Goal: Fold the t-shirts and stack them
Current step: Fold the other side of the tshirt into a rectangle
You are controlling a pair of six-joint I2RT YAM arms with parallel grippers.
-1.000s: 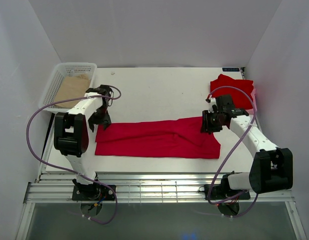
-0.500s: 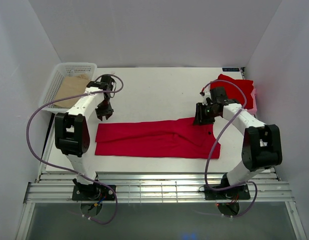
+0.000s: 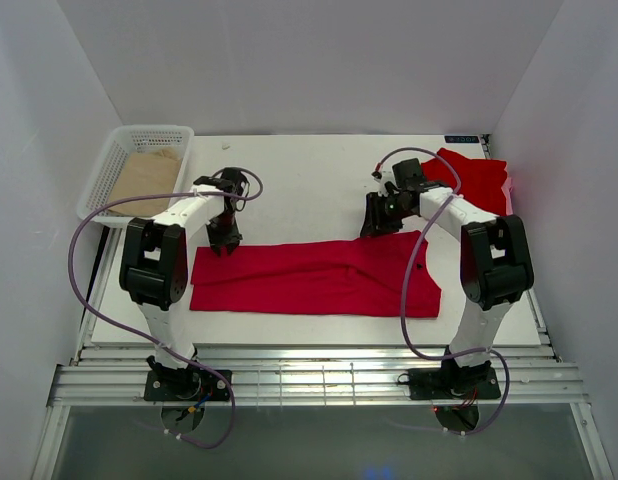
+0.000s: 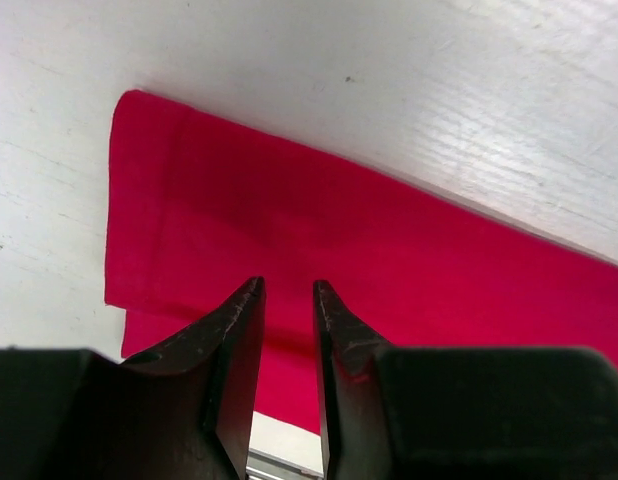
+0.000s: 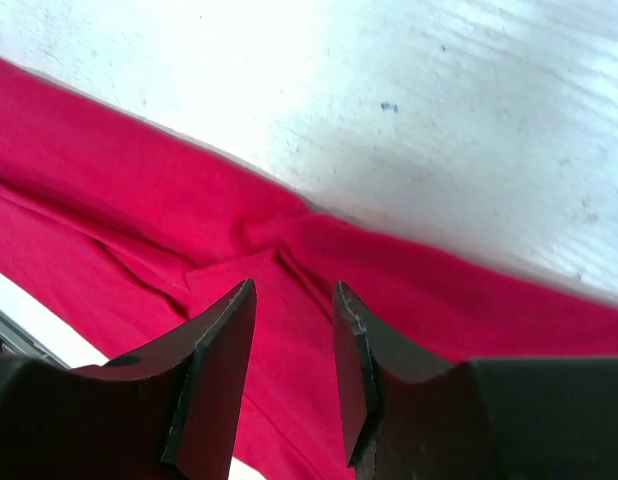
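Observation:
A red t-shirt [image 3: 309,275], folded into a long strip, lies flat across the table's near half. My left gripper [image 3: 224,243] hangs over its far left corner, and my right gripper [image 3: 372,228] over its far edge, right of the middle. In the left wrist view the left gripper [image 4: 287,285] stands open by a narrow gap above the t-shirt [image 4: 339,230], nothing between its fingers. In the right wrist view the right gripper [image 5: 294,285] stands partly open over a wrinkle in the t-shirt [image 5: 139,200], holding nothing. A second red t-shirt [image 3: 471,178] lies folded at the back right.
A white basket [image 3: 117,152] with a tan sheet [image 3: 144,180] stands at the back left. A pale pink piece [image 3: 509,190] shows at the right side of the back t-shirt. Purple cables loop off both arms. White walls enclose the table [image 3: 309,170].
The left gripper has slid right along the shirt's far edge and narrowed its jaws. The right gripper has swung left and farther back, from the shirt's right end to its far edge.

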